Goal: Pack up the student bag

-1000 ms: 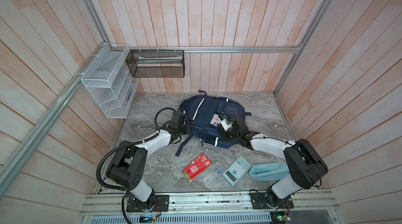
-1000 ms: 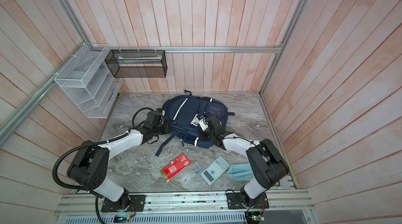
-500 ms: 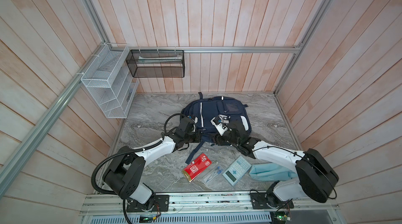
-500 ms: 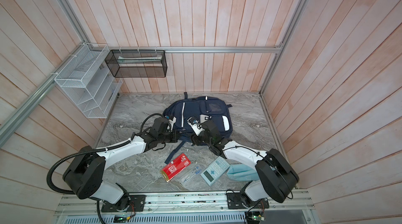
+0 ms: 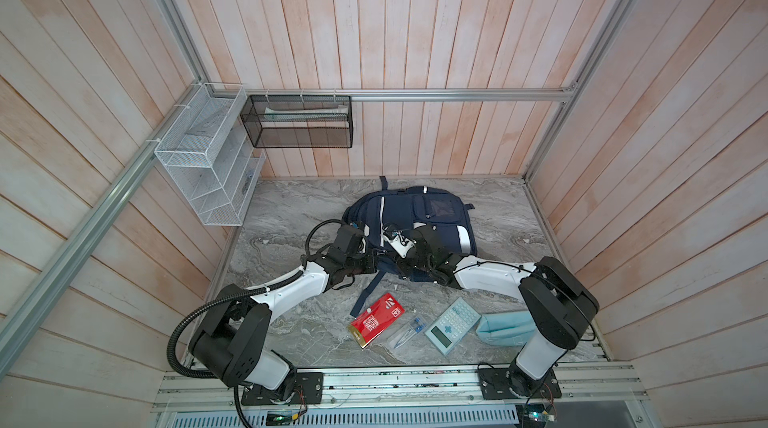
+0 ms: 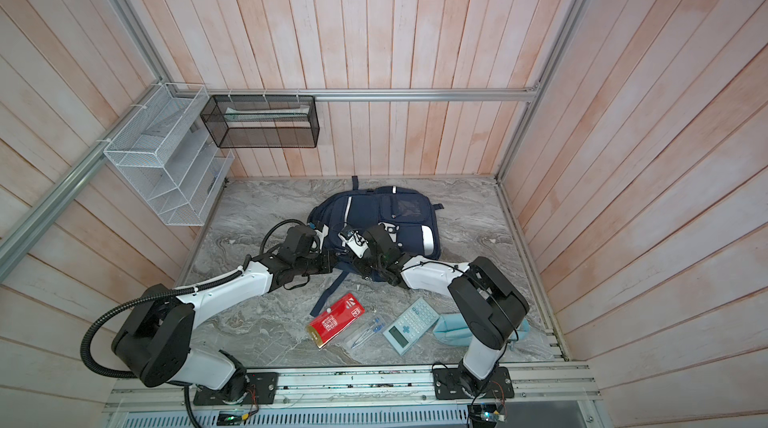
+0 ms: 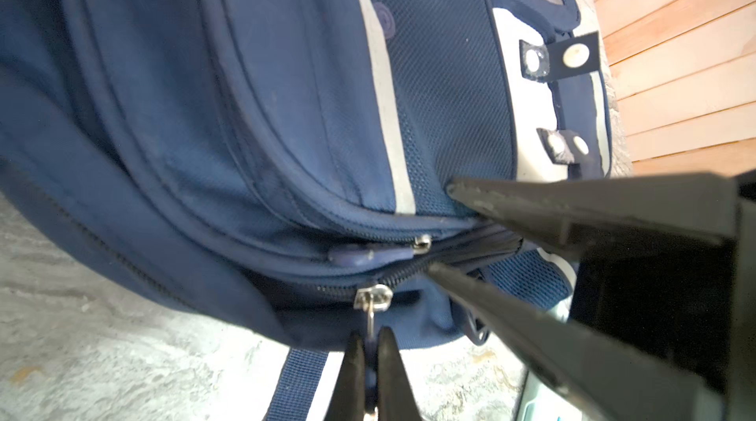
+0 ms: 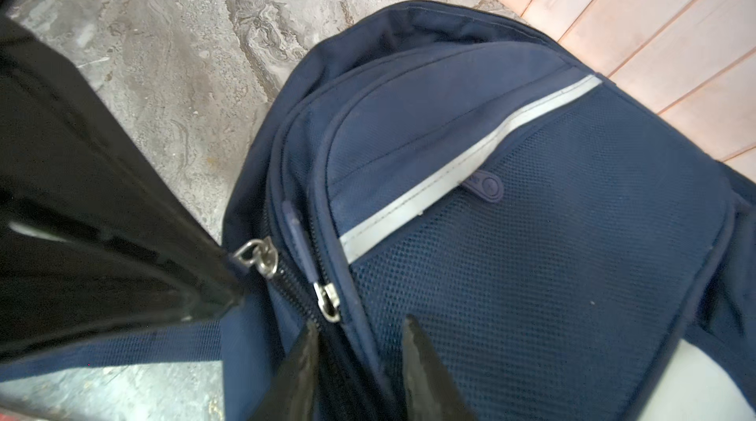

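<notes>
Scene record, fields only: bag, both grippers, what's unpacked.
bag: student bag lying flat on the table
left gripper: shut on a zipper pull at the bag's near edge
right gripper: jaws straddle the bag's seam beside it; grip unclear
unpacked: red packet, pen case, calculator, light-blue pouch, on the table before the bag

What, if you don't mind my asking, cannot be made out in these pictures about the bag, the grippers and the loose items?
Inside of the student bag: no view looks in.
Right gripper: jaws either side of bag fabric in the right wrist view; whether they pinch it is unclear.
Light-blue pouch: partly behind the right arm in both top views.
Red packet print: too small in both top views.
</notes>
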Action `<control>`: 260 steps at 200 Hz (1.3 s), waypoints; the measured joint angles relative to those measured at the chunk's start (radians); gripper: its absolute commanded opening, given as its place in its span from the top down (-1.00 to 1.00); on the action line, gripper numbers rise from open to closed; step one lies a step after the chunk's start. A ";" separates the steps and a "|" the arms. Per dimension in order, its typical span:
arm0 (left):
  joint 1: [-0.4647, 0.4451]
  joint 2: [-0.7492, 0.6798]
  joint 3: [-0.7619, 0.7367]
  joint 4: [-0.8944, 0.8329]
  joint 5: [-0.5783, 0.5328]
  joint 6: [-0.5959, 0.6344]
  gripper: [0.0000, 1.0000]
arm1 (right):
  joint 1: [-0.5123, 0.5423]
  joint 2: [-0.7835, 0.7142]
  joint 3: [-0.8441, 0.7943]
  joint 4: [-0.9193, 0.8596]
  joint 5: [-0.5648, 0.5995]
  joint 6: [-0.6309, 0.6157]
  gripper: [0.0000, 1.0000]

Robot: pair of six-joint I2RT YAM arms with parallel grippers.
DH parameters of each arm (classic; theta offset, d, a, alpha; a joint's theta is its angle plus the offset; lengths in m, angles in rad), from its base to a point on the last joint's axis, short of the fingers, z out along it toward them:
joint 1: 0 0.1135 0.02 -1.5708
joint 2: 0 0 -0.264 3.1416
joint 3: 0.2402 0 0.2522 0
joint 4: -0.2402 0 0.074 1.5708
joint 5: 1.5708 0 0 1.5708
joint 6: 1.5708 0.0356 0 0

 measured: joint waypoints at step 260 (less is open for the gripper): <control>-0.011 -0.104 -0.052 0.031 0.090 -0.070 1.00 | 0.034 -0.211 -0.101 0.026 0.002 -0.106 -0.03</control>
